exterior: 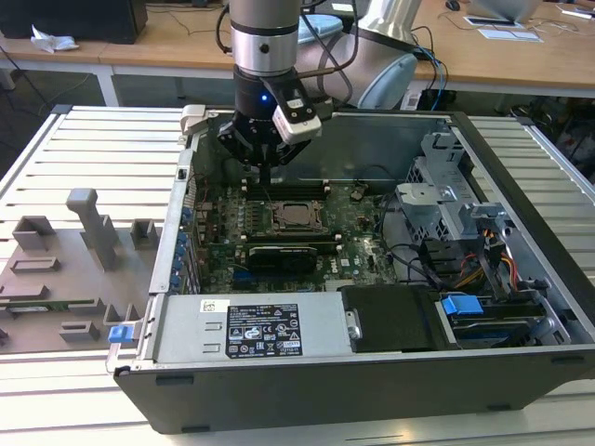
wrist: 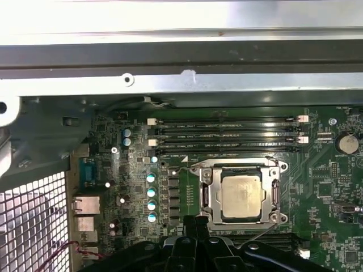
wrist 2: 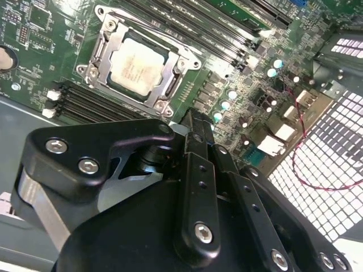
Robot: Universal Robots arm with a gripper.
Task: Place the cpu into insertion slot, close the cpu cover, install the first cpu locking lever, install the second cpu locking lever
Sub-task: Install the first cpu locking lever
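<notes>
Item: open computer case (exterior: 372,390) on your slatted table (exterior: 84,158), motherboard (wrist: 329,192) exposed. Around the insertion slot (wrist: 197,168) you have long memory slots (wrist: 227,133) on two sides, a row of teal-topped capacitors (wrist: 151,192), a black card (exterior: 284,255) and a power supply (exterior: 251,330). The gripper (exterior: 268,179) hangs over the memory slots just beside the socket, clenched on nothing. The socket itself is in plain sight. In both wrist views the gripper's body hides the nearer slots, and the lever wires are hard to trace. The cpu (wrist 2: 136,67) lies flat in the slot, metal top up, edges parallel to the memory slots. The cpu cover (wrist 2: 102,48) is down around it.
</notes>
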